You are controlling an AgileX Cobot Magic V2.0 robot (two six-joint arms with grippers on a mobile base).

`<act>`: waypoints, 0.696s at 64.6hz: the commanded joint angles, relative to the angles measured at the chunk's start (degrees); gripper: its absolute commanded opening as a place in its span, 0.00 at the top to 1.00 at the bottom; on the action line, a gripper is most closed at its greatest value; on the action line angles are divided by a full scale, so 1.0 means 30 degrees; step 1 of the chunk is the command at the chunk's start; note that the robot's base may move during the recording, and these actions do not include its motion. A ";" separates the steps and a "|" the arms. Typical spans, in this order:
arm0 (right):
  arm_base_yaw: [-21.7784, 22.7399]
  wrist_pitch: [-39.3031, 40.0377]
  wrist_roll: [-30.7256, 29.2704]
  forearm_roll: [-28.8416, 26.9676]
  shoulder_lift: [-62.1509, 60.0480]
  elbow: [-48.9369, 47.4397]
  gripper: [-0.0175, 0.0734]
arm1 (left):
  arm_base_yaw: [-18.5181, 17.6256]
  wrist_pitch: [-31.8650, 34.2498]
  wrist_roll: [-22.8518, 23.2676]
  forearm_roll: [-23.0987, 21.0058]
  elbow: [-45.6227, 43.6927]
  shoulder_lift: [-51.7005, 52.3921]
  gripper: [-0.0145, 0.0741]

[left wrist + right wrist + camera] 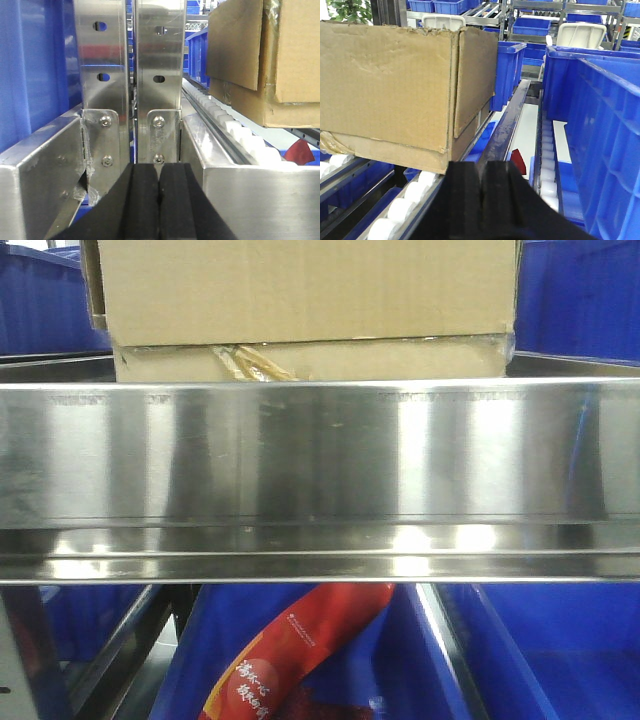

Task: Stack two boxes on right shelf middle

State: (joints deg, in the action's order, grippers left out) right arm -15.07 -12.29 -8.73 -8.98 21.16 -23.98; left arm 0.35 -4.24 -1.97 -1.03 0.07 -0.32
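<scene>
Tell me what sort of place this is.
Likely a warehouse or factory parts store: steel racks with white rollers, rows of blue plastic bins, and two cardboard boxes stacked on a shelf.

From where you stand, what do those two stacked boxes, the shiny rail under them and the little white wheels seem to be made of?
The taller box and the flatter box beneath it look like brown corrugated cardboard: matte, creased, with rough torn edges. The front rail looks like brushed stainless steel, given its streaky mirror glare. The white rollers seem to be smooth plastic, though that is less certain.

Tall box (300, 285) atop flatter box (310, 358) on the shelf (320, 450), bins (580, 295) on both sides
</scene>
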 commanded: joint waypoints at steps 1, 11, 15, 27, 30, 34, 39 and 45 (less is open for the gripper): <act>-0.0004 0.0576 -0.0125 0.0161 -0.0118 0.0041 0.99 | 0.0032 0.0345 -0.0078 -0.0120 -0.0023 0.0108 0.96; 0.0310 0.0570 -0.0125 0.0633 -0.0676 0.0244 0.99 | 0.0032 0.0345 -0.0078 -0.0120 -0.0023 0.0108 0.96; 0.0964 0.0543 -0.0125 0.0764 -0.1298 0.0586 0.99 | 0.0032 0.0345 -0.0078 -0.0120 -0.0023 0.0108 0.96; 0.3972 0.0605 0.0232 0.0764 -0.3908 0.2800 0.99 | 0.0032 0.0345 -0.0078 -0.0120 -0.0023 0.0108 0.96; 0.4745 0.0786 0.0441 0.0764 -0.4614 0.3661 0.99 | 0.0032 0.0345 -0.0078 -0.0120 -0.0023 0.0108 0.96; 0.5336 0.1012 0.0713 0.0730 -0.5488 0.4568 0.99 | 0.0032 0.0345 -0.0078 -0.0120 -0.0023 0.0108 0.96; 0.5781 0.1785 0.1112 0.0730 -0.6521 0.6004 0.99 | 0.0032 0.0345 -0.0078 -0.0120 -0.0023 0.0108 0.96; 0.5781 0.2602 0.1112 0.0730 -0.7055 0.7485 0.99 | 0.0032 0.0345 -0.0078 -0.0120 -0.0023 0.0108 0.96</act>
State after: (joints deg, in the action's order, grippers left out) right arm 1.83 -7.96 -5.98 -6.95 1.26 -4.84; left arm 0.35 -4.24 -1.97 -1.03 0.07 -0.32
